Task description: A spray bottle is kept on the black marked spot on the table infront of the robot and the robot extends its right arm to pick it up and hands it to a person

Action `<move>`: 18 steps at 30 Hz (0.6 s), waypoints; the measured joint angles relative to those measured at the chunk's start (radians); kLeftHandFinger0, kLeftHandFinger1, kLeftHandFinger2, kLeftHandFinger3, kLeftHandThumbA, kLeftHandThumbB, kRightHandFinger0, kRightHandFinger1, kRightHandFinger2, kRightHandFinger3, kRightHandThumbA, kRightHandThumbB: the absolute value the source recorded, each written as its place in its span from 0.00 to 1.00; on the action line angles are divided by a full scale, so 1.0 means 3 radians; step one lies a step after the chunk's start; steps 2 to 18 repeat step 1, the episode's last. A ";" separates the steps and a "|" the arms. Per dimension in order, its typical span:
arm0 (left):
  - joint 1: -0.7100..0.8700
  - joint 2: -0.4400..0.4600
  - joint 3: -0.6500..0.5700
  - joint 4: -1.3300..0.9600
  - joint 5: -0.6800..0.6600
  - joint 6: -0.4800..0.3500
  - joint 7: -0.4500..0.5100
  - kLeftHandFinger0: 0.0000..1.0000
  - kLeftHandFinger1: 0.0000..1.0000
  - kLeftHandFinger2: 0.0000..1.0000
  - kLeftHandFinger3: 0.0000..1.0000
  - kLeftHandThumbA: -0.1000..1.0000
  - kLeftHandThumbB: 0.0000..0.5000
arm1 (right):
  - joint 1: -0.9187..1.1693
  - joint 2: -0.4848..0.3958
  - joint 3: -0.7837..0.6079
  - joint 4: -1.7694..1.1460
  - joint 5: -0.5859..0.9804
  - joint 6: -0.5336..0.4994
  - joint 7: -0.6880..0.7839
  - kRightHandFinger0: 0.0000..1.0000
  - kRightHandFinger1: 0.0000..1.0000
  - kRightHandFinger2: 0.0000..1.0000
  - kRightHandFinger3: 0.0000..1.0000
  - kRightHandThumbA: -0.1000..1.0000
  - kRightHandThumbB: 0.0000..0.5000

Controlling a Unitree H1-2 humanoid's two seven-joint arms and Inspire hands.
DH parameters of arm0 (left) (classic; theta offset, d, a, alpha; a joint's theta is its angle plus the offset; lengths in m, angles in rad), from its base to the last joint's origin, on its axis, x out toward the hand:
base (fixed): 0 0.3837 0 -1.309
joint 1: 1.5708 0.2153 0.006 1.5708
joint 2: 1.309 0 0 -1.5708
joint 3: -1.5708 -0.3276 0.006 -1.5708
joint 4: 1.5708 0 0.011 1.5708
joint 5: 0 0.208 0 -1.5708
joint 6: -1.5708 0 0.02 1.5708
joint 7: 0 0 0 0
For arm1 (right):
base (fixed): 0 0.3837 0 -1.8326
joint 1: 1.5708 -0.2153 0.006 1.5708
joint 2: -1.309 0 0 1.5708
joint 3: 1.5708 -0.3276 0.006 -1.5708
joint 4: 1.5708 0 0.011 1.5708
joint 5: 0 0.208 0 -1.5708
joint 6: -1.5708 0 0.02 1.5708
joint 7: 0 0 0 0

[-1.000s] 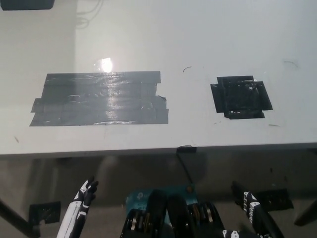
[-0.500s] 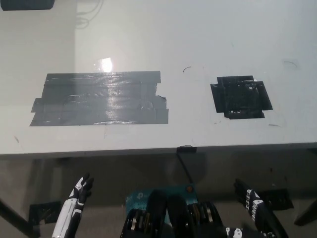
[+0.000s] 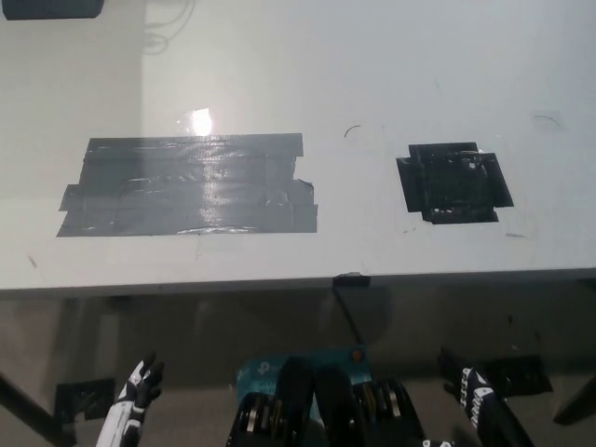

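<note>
the square black tape spot (image 3: 454, 182) lies flat at 2 o'clock on the white table (image 3: 372, 74). white left hand (image 3: 133, 402) and black right hand (image 3: 477, 402) sit low, cut off; cannot tell their fingers.

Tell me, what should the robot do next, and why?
Probably wait with both hands low. No spray bottle shows: the black marked spot on the white table is bare, so there is nothing to grasp. The left hand and right hand hang below the table edge.
</note>
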 measured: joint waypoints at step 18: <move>0.0005 0.0000 0.0000 0.0000 0.0000 0.0000 0.0000 1.00 1.00 1.00 1.00 1.00 1.00 | 0.0009 0.0007 0.0000 -0.0006 -0.0004 -0.0001 0.0000 1.00 1.00 1.00 1.00 1.00 0.95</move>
